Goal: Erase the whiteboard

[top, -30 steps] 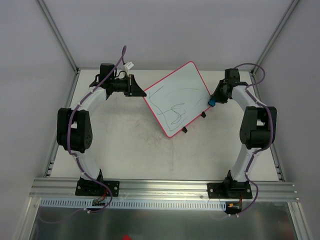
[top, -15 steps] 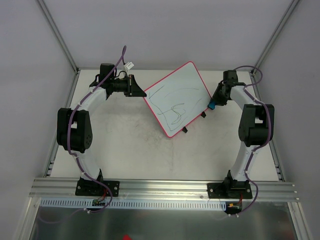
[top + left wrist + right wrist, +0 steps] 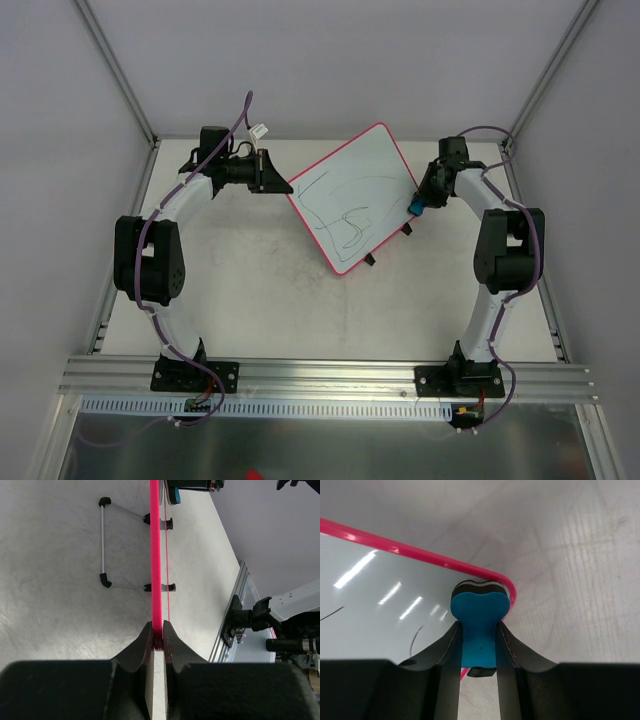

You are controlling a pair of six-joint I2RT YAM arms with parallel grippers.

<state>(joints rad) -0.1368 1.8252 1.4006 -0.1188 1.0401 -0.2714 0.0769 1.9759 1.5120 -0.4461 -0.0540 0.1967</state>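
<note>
Pink-rimmed whiteboard [image 3: 355, 198], darkly scribbled.

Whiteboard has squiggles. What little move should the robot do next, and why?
Probably slide the blue eraser, pinched in the right tool, inward from the corner of the whiteboard toward the dark squiggles. It sits at the corner, the lines lie nearer the middle, and the left tool clamps the pink rim.

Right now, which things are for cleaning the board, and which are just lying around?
For the job: whiteboard; eraser, held in the right gripper; left gripper, clamping the board's rim.
Just there: table, rail. Nothing loose.
</note>
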